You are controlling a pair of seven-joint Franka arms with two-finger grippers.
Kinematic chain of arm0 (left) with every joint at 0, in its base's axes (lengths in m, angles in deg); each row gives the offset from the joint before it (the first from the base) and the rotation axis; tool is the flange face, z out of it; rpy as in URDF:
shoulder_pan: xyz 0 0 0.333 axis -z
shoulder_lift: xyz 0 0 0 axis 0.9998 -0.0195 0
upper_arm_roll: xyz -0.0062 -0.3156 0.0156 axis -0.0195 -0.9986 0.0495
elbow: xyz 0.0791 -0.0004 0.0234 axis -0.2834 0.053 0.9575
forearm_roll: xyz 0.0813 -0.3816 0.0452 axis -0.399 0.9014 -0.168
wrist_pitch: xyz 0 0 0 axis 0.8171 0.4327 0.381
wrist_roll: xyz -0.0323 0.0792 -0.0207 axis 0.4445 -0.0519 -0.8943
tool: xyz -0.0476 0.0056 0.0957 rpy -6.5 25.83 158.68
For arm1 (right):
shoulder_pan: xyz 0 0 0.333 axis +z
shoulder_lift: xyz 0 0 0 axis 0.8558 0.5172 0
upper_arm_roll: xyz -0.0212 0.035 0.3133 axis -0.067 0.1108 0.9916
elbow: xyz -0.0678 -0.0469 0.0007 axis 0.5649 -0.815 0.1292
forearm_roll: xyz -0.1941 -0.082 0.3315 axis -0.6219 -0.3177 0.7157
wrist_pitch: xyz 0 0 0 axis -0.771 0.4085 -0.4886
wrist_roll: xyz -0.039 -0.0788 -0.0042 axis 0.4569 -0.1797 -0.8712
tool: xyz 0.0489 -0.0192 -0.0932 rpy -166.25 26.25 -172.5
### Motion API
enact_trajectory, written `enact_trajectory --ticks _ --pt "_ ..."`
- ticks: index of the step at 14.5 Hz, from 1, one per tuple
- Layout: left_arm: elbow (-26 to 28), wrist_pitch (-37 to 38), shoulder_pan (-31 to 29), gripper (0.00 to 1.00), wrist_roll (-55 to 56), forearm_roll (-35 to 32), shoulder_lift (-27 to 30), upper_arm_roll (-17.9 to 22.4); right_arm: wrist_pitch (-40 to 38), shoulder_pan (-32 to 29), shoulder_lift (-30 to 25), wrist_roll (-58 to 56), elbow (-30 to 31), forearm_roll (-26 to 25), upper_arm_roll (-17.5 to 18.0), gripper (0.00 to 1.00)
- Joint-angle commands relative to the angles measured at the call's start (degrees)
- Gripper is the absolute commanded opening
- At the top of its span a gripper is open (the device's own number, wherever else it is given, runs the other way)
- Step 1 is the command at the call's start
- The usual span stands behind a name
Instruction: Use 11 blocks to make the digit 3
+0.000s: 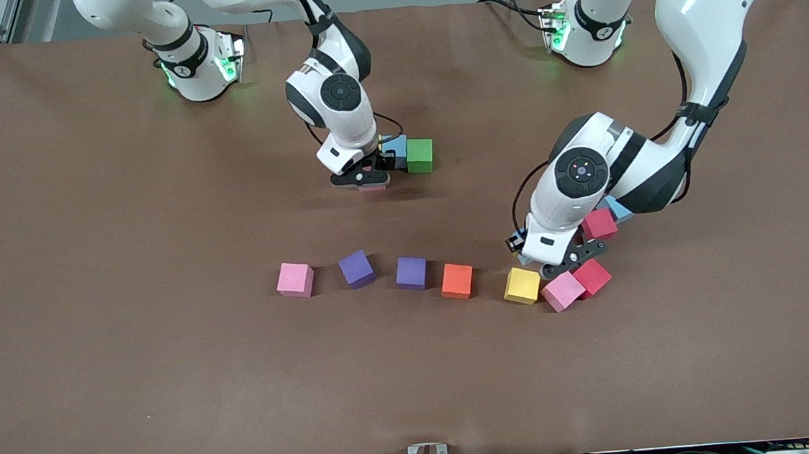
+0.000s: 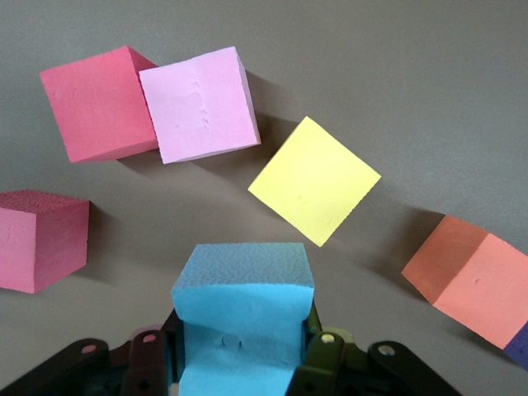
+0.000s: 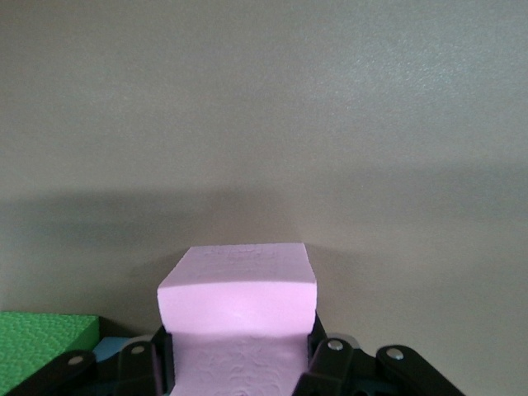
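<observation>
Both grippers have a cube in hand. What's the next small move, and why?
Probably set the right gripper's pink block down touching the light blue block beside the green block, since those two look like the figure's start. The left gripper, shut on another light blue block over the loose cubes, can wait.

The right end effector [image 3: 239, 363] grips a pink block [image 3: 239, 285] beside a green block [image 3: 41, 346].

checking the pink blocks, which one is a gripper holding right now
The pink block clamped in the right gripper, beside the green block. The other two pink blocks lie free on the table: one ending the row, one touching a red cube.
</observation>
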Motion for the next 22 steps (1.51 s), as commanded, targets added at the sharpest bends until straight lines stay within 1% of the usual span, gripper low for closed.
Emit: enact_trajectory --ticks 1,4,6,9,11,12,13,16,17,19,22 --pt "-0.2 1.0 -0.5 0.33 0.0 0.9 0.7 -0.4 -0.8 0.4 -1.0 1.2 1.4 0.4 0.1 0.98" --pt "-0.2 1.0 -1.0 0.33 -0.2 0.8 0.7 -0.4 -1.1 -0.1 -1.8 0.4 0.7 0.4 -0.1 1.00" --pt "-0.2 1.0 -1.1 0.33 -0.2 0.8 0.7 -0.4 -6.2 -1.9 -4.3 0.1 -1.2 0.3 -0.2 1.00" --pt "-0.2 1.0 -1.1 0.33 -0.1 0.9 0.7 -0.4 -16.2 -5.5 -6.0 0.9 -8.0 -0.1 -0.5 1.00" --pt "-0.2 1.0 -1.1 0.33 -0.1 0.9 0.7 -0.4 -20.3 -7.7 -5.5 1.0 -13.1 -0.2 -2.2 1.00" --pt "-0.3 1.0 -1.1 0.33 -0.1 0.9 0.7 -0.4 -21.1 -8.7 -5.4 1.0 -14.3 -0.2 -2.4 1.00" --pt "-0.3 1.0 -1.1 0.33 -0.1 0.9 0.7 -0.4 -21.1 -10.0 -5.4 1.0 -14.5 -0.3 -2.6 1.00" --pt "-0.3 1.0 -1.1 0.33 -0.1 0.9 0.7 -0.4 -20.4 -16.6 -4.9 0.6 -14.5 -0.5 -3.1 1.00" --pt "-0.3 1.0 -1.0 0.33 -0.1 0.9 0.7 -0.4 -20.0 -18.1 -4.3 0.3 -14.9 -1.4 -3.1 1.00" --pt "-0.3 1.0 -1.1 0.33 -0.1 0.9 0.7 -0.5 -17.1 -20.4 -0.8 0.2 -16.8 -4.9 -3.0 1.00" --pt "-0.3 1.0 -1.1 0.33 -0.2 0.9 0.7 -0.4 -11.5 -22.7 3.0 -5.8 -17.1 -5.2 -3.0 1.00"
